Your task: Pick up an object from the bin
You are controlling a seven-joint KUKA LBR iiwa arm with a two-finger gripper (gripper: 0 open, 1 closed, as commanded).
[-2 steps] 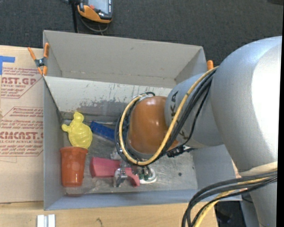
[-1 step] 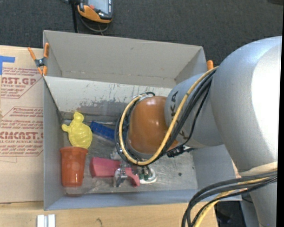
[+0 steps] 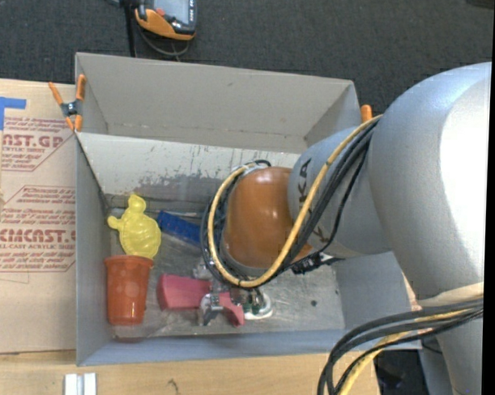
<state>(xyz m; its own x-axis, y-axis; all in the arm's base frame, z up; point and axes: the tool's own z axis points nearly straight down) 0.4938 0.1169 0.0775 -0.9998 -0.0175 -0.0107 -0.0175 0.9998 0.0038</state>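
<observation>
My gripper (image 3: 216, 302) is low in the front middle of the bin, under the orange wrist cover. It sits right against the right end of a pink block (image 3: 178, 292) lying flat on the bin floor. A small pink piece (image 3: 235, 316) shows just right of the gripper; whether it belongs to the block I cannot tell. A white and green ring-like thing (image 3: 262, 311) lies just beyond it on the right.
An orange cup (image 3: 127, 288) stands at the front left, just off the pink block's left side. Behind the cup lies a yellow figure-shaped toy (image 3: 136, 228), with a blue flat thing (image 3: 180, 226) to its right. The arm covers the bin's right half.
</observation>
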